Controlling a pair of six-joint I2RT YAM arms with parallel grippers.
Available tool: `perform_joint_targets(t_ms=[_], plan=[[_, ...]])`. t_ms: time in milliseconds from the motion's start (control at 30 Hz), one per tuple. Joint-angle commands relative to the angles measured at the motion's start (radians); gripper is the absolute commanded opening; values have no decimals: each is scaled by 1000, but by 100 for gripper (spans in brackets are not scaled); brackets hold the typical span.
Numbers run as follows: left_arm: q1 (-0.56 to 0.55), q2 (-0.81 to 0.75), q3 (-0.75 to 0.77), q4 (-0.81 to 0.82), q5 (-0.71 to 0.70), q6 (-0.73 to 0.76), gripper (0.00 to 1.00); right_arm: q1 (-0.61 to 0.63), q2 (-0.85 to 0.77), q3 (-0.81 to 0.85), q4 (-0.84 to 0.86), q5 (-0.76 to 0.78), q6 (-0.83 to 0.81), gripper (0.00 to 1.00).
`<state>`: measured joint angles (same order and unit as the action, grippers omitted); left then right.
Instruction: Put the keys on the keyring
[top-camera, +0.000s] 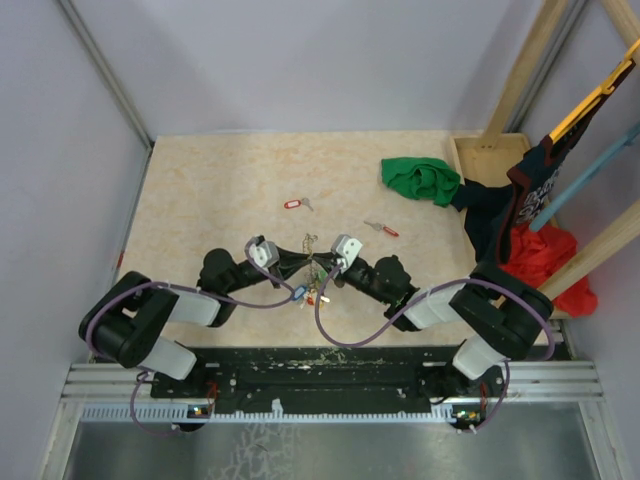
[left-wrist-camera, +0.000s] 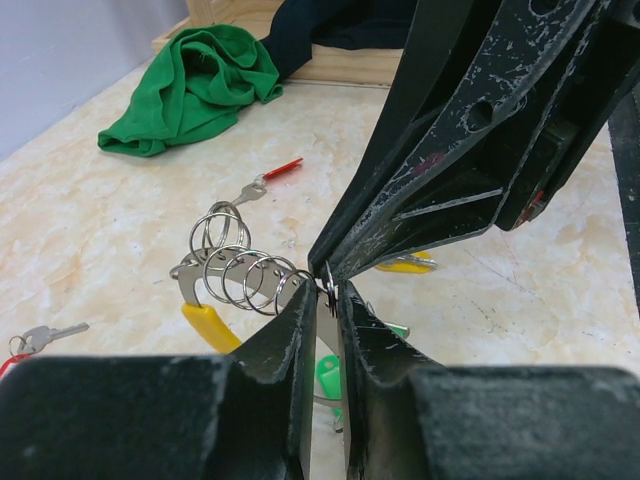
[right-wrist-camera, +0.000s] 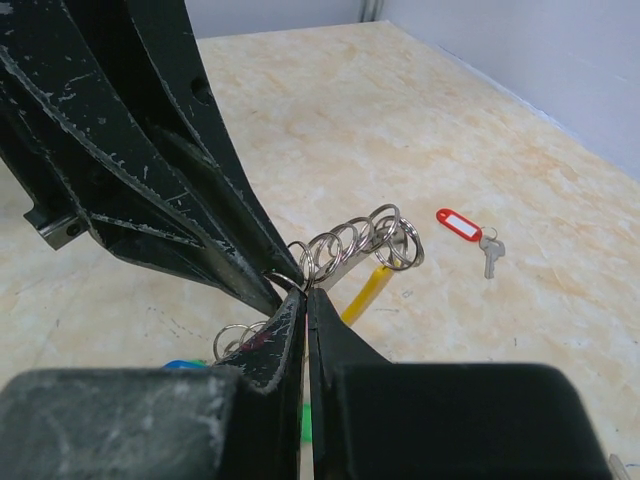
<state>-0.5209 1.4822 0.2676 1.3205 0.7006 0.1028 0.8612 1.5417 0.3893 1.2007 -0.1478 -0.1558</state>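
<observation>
**Left gripper (left-wrist-camera: 325, 295) met right gripper (right-wrist-camera: 303, 293) tip-to-tip**

Both clenched the large thin grey metal keyring (top-camera: 310, 290) at one spot, front-centre of the beige table (top-camera: 200, 200), probably steadying its wire for threading. Small silver split-ring chain (left-wrist-camera: 240, 265) and yellow plastic tag (left-wrist-camera: 210, 325) hung beside. Brass key not discernible.

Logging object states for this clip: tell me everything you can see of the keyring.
The keyring is a bunch of thin silvery metal: a chain of small linked rings fanning out sideways, with yellow, green and blue plastic tags beneath. It sits low over the table, mid-front, held where the shut left gripper and shut right gripper meet tip to tip.
</observation>
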Motion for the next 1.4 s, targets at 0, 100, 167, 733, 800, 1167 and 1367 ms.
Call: perform_joint_targets(t_ms=[0, 100, 167, 733, 800, 1167, 1367], plan=[[5, 15, 38, -29, 19, -10, 18, -6, -50, 50, 68, -17, 6, 0], [7, 14, 46, -52, 13, -7, 18, -6, -61, 53, 53, -13, -4, 0], [7, 12, 48, -57, 10, -4, 17, -7, -71, 58, 31, -15, -13, 0], [7, -22, 85, -205, 14, 47, 11, -6, -143, 133, -282, -42, -159, 0], [7, -27, 84, -207, 16, 49, 13, -5, -157, 144, -322, -41, -179, 0], [10, -27, 84, -200, 52, 45, 12, -5, -170, 181, -425, -66, -223, 0], [12, -22, 94, -224, 50, 51, 8, -5, -181, 187, -442, -65, -229, 0]])
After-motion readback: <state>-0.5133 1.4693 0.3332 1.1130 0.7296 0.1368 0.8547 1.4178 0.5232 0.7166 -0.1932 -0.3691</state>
